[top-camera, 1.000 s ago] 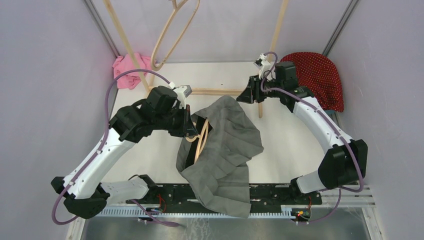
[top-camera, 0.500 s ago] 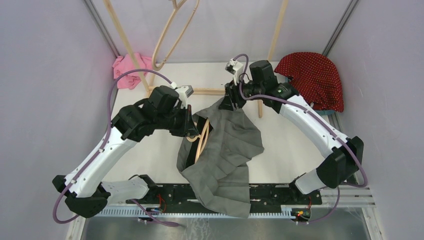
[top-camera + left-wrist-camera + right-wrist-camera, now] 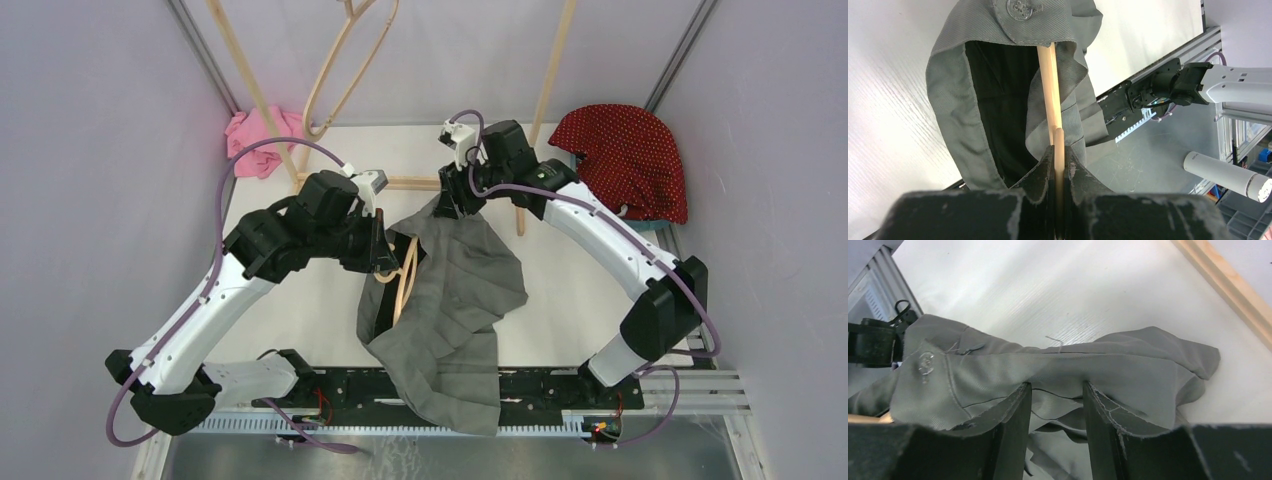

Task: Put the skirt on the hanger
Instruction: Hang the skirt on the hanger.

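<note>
The grey skirt (image 3: pixel 450 290) lies mid-table and trails over the near edge. A wooden hanger (image 3: pixel 403 275) reaches into its dark waist opening. My left gripper (image 3: pixel 385 262) is shut on the hanger; in the left wrist view the hanger's rod (image 3: pixel 1050 80) runs from the closed fingers (image 3: pixel 1059 150) up under the buttoned waistband (image 3: pixel 948 85). My right gripper (image 3: pixel 445 208) sits at the skirt's far top edge. In the right wrist view it (image 3: pixel 1057 387) is open, and folds of the skirt (image 3: pixel 1128 360) lie in the gap between its fingers.
A wooden rack bar (image 3: pixel 410 183) lies across the table behind the skirt, with slanted posts (image 3: pixel 553 60) rising from it. A second wooden hanger (image 3: pixel 345 60) hangs at the back. A pink cloth (image 3: pixel 258 130) sits back left, a red dotted cloth (image 3: pixel 630 150) back right.
My right arm swung left from the rack post to the skirt's top edge. The left arm, hanger and skirt stayed put.
</note>
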Motion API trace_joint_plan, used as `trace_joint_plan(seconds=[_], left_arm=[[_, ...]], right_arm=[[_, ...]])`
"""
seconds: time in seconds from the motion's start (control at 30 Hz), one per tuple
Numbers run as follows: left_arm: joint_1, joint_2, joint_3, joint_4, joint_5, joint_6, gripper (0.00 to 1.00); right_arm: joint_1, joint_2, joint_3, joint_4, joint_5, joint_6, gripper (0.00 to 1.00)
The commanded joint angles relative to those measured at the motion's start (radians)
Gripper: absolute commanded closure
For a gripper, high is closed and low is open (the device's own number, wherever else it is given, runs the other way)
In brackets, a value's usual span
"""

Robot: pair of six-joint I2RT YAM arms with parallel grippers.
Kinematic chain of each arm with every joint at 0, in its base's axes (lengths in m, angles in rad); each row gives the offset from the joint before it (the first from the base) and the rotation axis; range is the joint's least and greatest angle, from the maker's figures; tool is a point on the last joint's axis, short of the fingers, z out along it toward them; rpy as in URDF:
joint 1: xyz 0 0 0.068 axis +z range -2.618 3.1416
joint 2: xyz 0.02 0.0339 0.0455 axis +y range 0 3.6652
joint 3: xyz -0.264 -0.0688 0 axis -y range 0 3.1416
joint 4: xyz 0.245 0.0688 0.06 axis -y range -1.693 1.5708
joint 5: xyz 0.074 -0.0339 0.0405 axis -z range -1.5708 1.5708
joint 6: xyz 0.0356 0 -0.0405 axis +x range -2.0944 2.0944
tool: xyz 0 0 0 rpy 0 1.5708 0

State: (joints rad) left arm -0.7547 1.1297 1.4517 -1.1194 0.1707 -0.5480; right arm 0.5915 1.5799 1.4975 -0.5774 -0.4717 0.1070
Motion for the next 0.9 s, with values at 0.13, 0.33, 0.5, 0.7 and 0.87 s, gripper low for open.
trace_joint_plan(seconds=[0.13, 0.33, 0.5, 0.7, 0.87], left_arm=[[-0.005, -0.020, 0.050, 0.085, 0.067, 0.025, 0.97], [-0.004, -0.025, 0.057, 0.083, 0.066, 0.021, 0.97], [-0.005, -0.006, 0.087, 0.081, 0.038, 0.019, 0.97], [-0.003, 0.068, 0.165, 0.076, -0.043, 0.025, 0.97], [-0.005, 0.165, 0.280, 0.074, -0.091, 0.030, 0.97]], right_arm=[[0.003, 0.058, 0.089, 0.030, 0.128, 0.003, 0.54], [-0.002, 0.097, 0.124, 0.036, 0.171, 0.011, 0.54], [-0.035, 0.087, 0.173, -0.001, 0.182, 0.012, 0.54], [-0.039, -0.056, 0.181, -0.091, 0.178, -0.005, 0.50], [-0.026, -0.208, 0.113, -0.156, 0.156, 0.002, 0.47]])
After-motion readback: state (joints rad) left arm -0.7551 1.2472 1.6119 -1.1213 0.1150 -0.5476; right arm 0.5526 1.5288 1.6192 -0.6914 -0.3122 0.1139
